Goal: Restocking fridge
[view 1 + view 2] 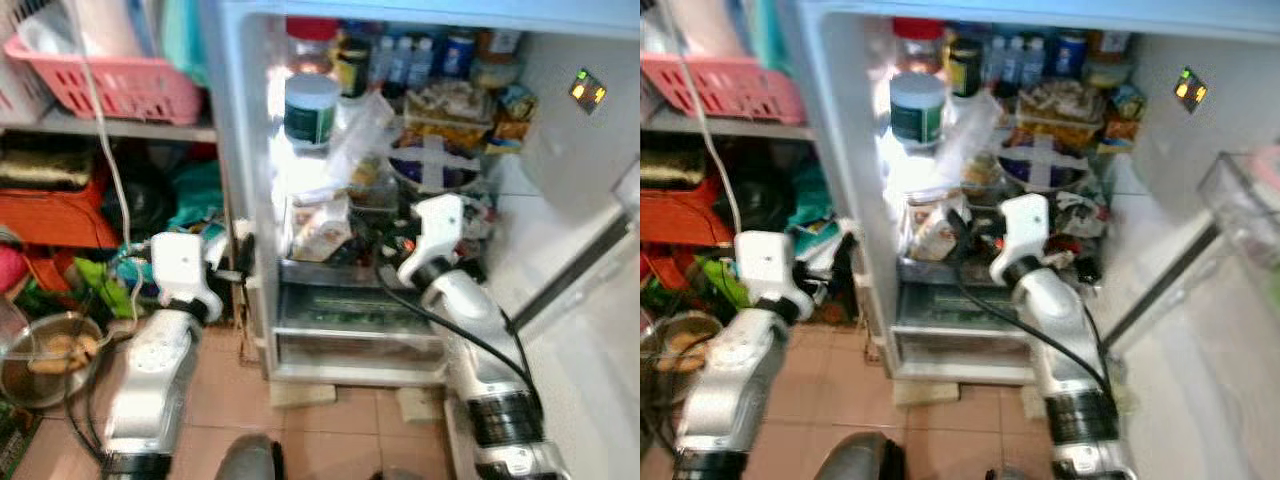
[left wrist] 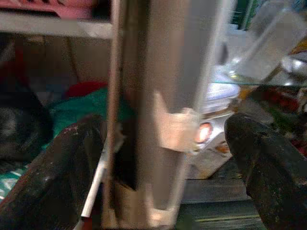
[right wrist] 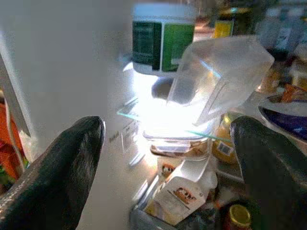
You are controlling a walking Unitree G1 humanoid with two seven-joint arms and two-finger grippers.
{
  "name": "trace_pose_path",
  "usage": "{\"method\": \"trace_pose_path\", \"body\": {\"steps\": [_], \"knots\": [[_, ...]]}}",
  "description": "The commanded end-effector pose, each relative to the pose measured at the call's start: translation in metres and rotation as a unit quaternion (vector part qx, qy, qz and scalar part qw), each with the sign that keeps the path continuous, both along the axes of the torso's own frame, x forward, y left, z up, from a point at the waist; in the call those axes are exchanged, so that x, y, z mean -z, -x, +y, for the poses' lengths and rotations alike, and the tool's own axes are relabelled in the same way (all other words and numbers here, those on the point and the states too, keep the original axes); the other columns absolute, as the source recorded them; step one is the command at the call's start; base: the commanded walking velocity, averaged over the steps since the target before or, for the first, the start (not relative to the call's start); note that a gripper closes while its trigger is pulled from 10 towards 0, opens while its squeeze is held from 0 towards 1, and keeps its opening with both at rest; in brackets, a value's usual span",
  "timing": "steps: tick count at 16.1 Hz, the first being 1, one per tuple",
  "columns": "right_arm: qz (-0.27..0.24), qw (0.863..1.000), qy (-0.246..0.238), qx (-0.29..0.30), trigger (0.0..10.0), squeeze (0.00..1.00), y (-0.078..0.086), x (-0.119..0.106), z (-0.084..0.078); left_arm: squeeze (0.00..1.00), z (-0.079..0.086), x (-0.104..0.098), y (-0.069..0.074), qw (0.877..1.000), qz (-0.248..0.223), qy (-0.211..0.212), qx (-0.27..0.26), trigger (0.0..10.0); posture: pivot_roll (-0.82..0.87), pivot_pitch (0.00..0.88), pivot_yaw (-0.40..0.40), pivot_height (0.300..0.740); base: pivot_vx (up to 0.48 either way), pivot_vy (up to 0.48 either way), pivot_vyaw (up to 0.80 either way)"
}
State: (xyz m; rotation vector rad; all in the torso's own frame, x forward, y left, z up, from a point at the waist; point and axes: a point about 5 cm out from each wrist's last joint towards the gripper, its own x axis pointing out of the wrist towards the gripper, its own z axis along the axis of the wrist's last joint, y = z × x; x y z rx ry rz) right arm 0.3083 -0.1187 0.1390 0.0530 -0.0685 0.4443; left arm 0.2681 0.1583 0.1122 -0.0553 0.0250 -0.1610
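The fridge (image 1: 245, 150) stands open with lit, crowded shelves. A white tub with a green label (image 1: 310, 110) sits on the upper glass shelf, and a clear plastic container (image 3: 220, 72) leans tilted beside it. Below lies a white carton pack (image 3: 180, 194). My right gripper (image 3: 168, 143) reaches into the lower shelf, open, with nothing between its fingers. My left gripper (image 2: 163, 143) is open too, one finger on each side of the fridge's left wall edge (image 2: 163, 96), by the shelf rack outside.
A purple-rimmed plate (image 1: 435, 165) and several bottles (image 1: 410, 55) fill the shelves, with a crisper drawer (image 1: 350, 320) underneath. The fridge door (image 1: 590, 300) stands open at right. A pink basket (image 1: 120, 85), an orange bag (image 1: 55, 215) and a metal bowl (image 1: 45, 355) crowd the left.
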Motion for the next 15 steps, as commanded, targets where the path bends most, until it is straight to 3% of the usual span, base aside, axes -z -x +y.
{"method": "trace_pose_path", "body": {"steps": [1,3,13,15], "knots": [[0.002,1.0,0.005,0.017,10.0,0.0,-0.0006,0.0006,-0.0107,0.0,-0.0075,-0.0024,-0.0022,1.0,-0.005,0.001,0.014,10.0,0.08,0.02,-0.017,0.74,0.0,0.476,0.0],[0.002,1.0,0.007,0.02,10.0,0.0,-0.0013,0.0008,-0.0114,0.0,-0.009,-0.0016,-0.0016,1.0,-0.004,0.001,0.016,10.0,0.08,0.019,-0.016,0.74,0.0,0.476,0.0],[0.004,0.999,0.008,0.031,10.0,0.0,-0.0031,0.0025,-0.011,0.0,-0.0093,-0.0049,-0.0034,1.0,-0.014,0.003,0.012,10.0,0.08,0.014,-0.015,0.74,0.0,0.0,0.0],[0.004,0.999,0.007,0.031,10.0,0.0,-0.0031,0.0025,-0.0106,0.0,-0.0093,-0.0049,-0.0032,1.0,-0.015,0.002,0.012,10.0,0.08,0.014,-0.014,0.74,-0.293,0.0,0.0]]}}
